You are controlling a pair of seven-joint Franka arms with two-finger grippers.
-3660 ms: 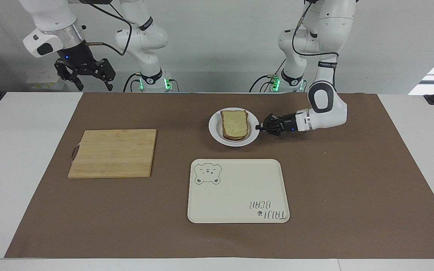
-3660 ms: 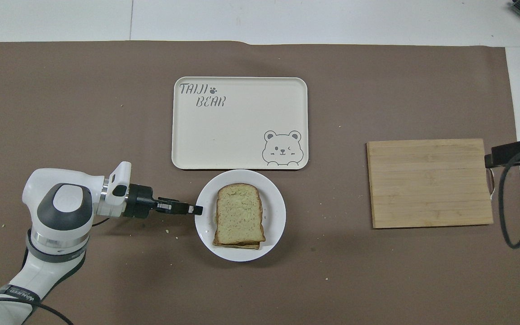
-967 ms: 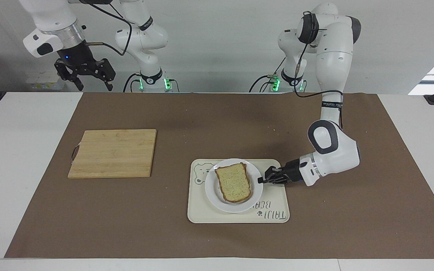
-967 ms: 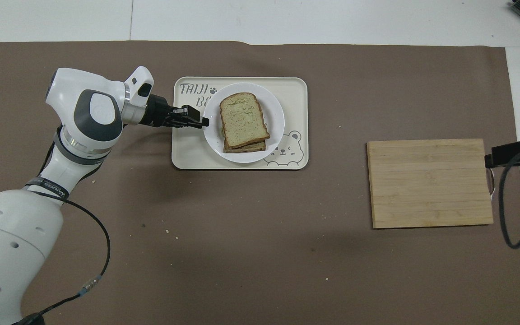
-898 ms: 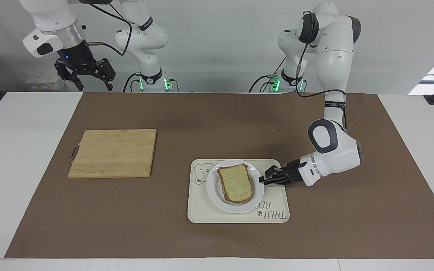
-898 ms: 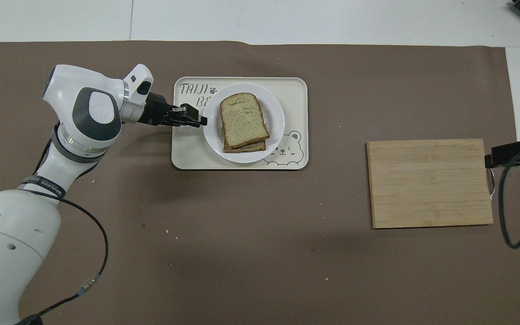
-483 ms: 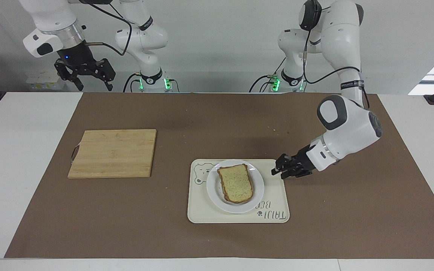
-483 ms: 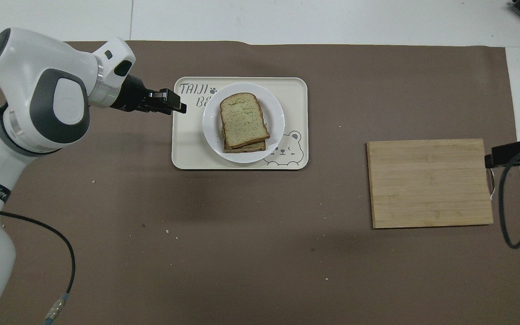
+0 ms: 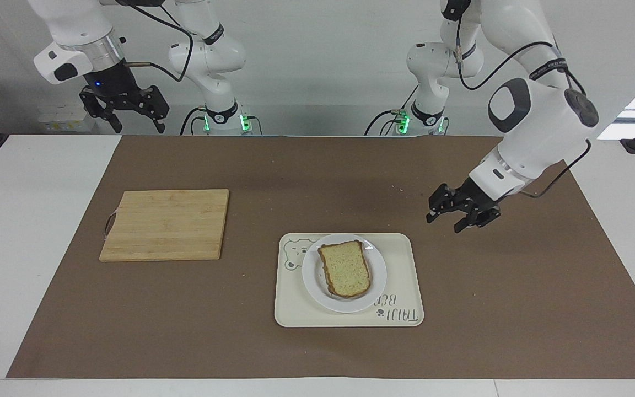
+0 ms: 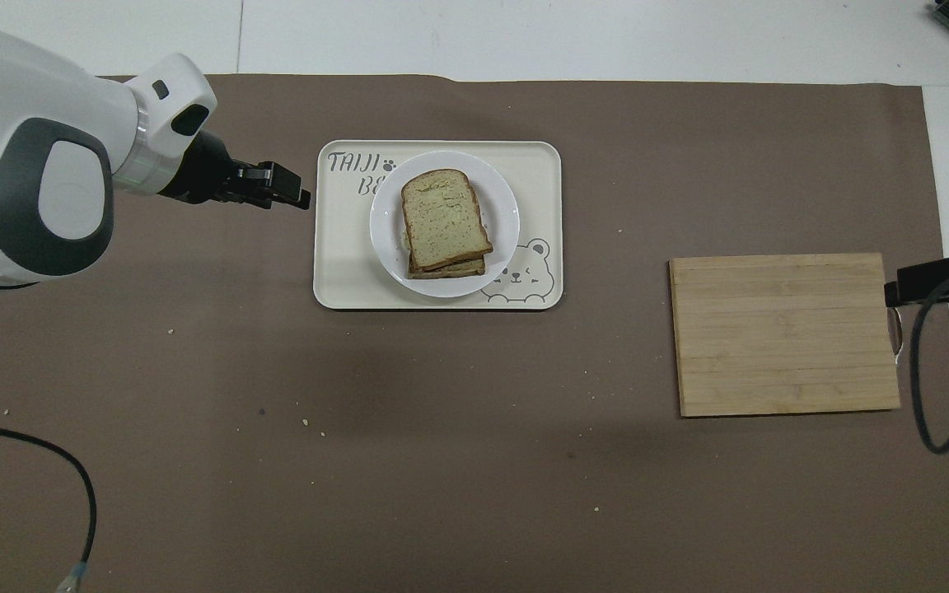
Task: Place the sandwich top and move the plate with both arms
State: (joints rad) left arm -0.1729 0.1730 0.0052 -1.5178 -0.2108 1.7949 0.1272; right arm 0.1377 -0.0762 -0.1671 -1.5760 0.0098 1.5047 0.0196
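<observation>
1. Hovering over the brown mat beside the bear tray (image 9: 400, 259), the left gripper (image 9: 455, 216) is released and empty.
2. The plate (image 9: 312, 278) sits on that tray, bearing the sandwich top (image 9: 345, 268), nearer this arm.
3. The right gripper (image 9: 130, 113) waits spread beside the cutting board (image 9: 166, 223).

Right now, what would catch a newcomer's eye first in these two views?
The sandwich top on its stack on the small white plate, which sits on the cream bear tray. Next, the left pincer, open and empty, raised over the brown mat beside the tray. The right pincer waits open, high by its base, with the bamboo cutting board bare.
</observation>
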